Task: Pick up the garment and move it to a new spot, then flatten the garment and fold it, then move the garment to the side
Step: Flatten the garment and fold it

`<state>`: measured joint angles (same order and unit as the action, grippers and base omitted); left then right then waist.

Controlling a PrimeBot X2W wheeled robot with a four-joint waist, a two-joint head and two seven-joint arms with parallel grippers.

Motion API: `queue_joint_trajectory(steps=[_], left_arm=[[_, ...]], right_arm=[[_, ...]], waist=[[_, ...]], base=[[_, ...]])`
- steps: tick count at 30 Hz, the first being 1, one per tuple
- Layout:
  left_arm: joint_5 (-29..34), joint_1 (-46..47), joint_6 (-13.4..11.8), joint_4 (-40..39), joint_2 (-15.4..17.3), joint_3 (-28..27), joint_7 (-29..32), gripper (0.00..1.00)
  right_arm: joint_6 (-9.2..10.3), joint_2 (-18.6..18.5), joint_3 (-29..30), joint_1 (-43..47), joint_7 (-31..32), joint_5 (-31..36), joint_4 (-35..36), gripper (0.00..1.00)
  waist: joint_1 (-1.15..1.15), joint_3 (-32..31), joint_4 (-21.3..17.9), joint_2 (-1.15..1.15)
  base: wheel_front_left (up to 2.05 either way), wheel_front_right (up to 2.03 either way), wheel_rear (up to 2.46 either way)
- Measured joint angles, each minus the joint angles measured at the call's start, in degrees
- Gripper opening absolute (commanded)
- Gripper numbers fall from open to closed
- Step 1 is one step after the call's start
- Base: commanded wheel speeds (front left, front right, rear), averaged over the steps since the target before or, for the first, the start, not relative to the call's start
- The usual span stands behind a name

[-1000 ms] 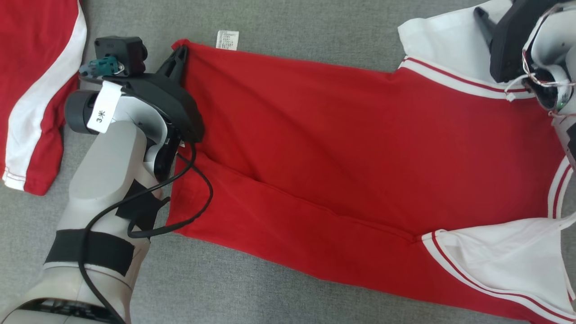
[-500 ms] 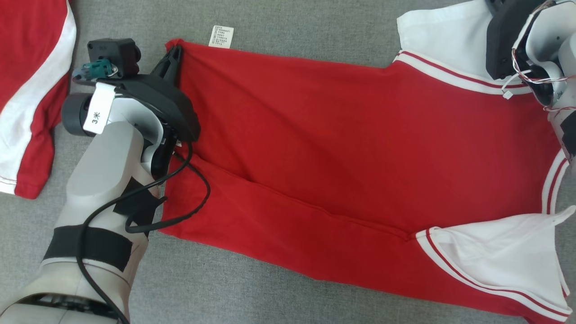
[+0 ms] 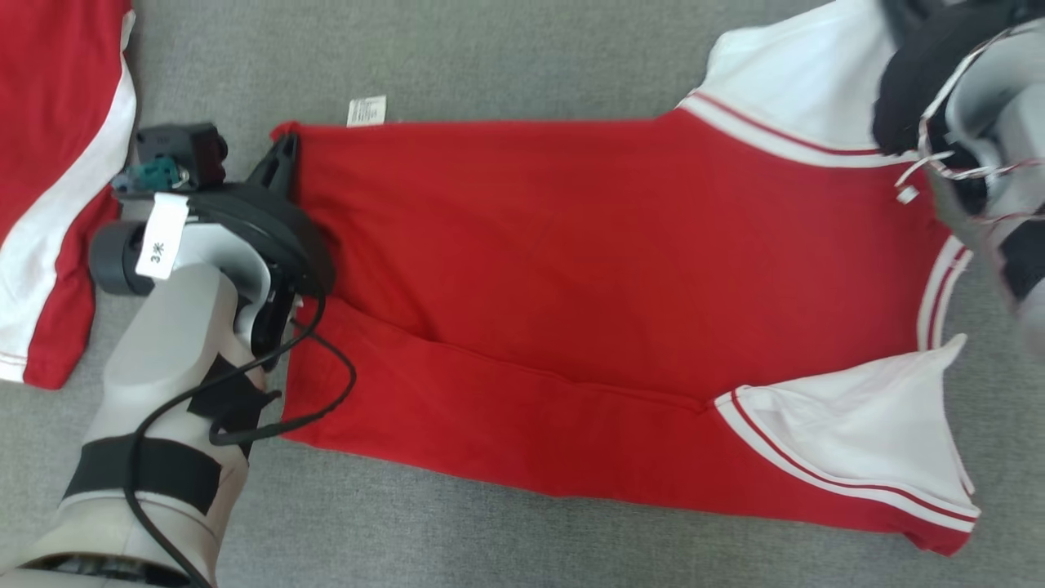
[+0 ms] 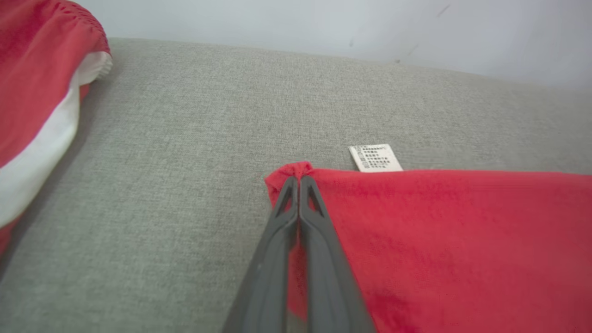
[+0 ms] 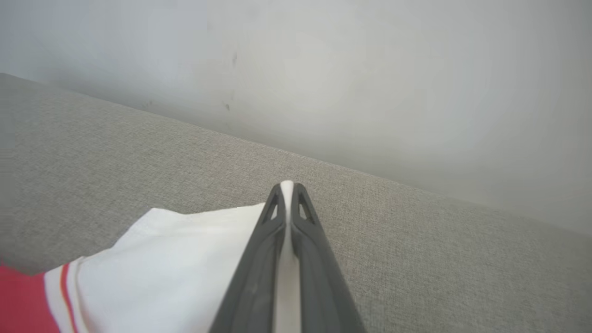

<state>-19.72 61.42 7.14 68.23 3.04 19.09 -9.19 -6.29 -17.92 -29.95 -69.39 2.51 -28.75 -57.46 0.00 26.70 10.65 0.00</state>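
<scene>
The garment [image 3: 588, 269] is a red shirt with white sleeves, spread across the grey cushion with a long crease along its near half. My left gripper [image 3: 282, 153] is shut on its far left hem corner [image 4: 296, 170], close to a white care label [image 4: 374, 158]. At the upper right, my right gripper [image 5: 286, 187] is shut on the edge of the far white sleeve [image 5: 185, 259], lifting it off the surface. The near white sleeve [image 3: 865, 433] lies flat at the lower right.
A second red and white garment [image 3: 49, 180] lies at the far left, also in the left wrist view [image 4: 37, 115]. Behind the grey cushion [image 3: 506, 57] runs a pale wall [image 5: 370, 69]. Bare cushion stretches in front of the shirt [image 3: 490, 539].
The right gripper has shut on the far white sleeve and raised it. The shirt's far edge has been pulled straighter, and the head view has shifted slightly.
</scene>
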Motion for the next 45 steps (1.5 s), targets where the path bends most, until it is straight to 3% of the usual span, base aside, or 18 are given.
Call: queue_joint_trajectory(steps=[17, 29, 40, 42, 43, 44, 45], left_arm=[[-0.2, -5.3, 0.0, 1.5, 1.5, 0.8, -3.1, 0.00], [-0.5, -12.3, 0.0, 0.1, 1.5, 2.0, -4.6, 0.00], [-2.2, -18.7, 0.0, -1.5, 2.4, 1.4, -5.0, 0.00], [-2.2, -19.7, 0.0, -2.3, 2.3, 1.6, -5.1, 0.05], [-2.2, -20.2, 0.0, -2.6, 2.3, 1.8, -5.1, 0.12], [-2.2, -20.5, 0.0, -2.9, 2.3, 2.0, -5.1, 0.33], [-2.2, -20.5, 0.0, -2.9, 2.3, 2.0, -5.1, 0.33]], right_arm=[[-0.78, 2.5, -1.1, 11.0, -15.5, -3.5, 2.7, 0.00], [-0.79, 0.4, -3.5, 24.8, -16.7, -8.4, 10.1, 0.00], [-0.79, -1.9, -1.4, 33.3, -16.9, -12.7, 16.0, 0.00], [-0.79, -2.2, -1.0, 34.6, -16.9, -13.2, 17.1, 0.00], [-0.79, -2.3, -0.6, 35.3, -16.9, -13.6, 17.5, 0.00], [-0.79, -2.4, -0.5, 35.9, -16.9, -13.7, 18.0, 0.00], [-0.79, -2.4, -0.5, 35.9, -16.9, -13.7, 18.0, 0.00]], waist=[[-0.01, -6.7, -3.1, -0.01], [-0.01, -12.1, -4.9, -0.01], [-0.01, -17.3, -5.8, -0.01], [-0.01, -18.1, -5.8, -0.01], [-0.01, -18.4, -5.8, -0.01], [-0.01, -18.8, -5.7, -0.01], [-0.01, -18.8, -5.7, -0.01]], base=[[0.00, 0.00, 0.00], [0.00, 0.00, 0.00], [0.00, 0.00, 0.00], [0.00, 0.00, 0.00], [0.00, 0.00, 0.00], [0.00, 0.00, 0.00], [0.00, 0.00, 0.00]])
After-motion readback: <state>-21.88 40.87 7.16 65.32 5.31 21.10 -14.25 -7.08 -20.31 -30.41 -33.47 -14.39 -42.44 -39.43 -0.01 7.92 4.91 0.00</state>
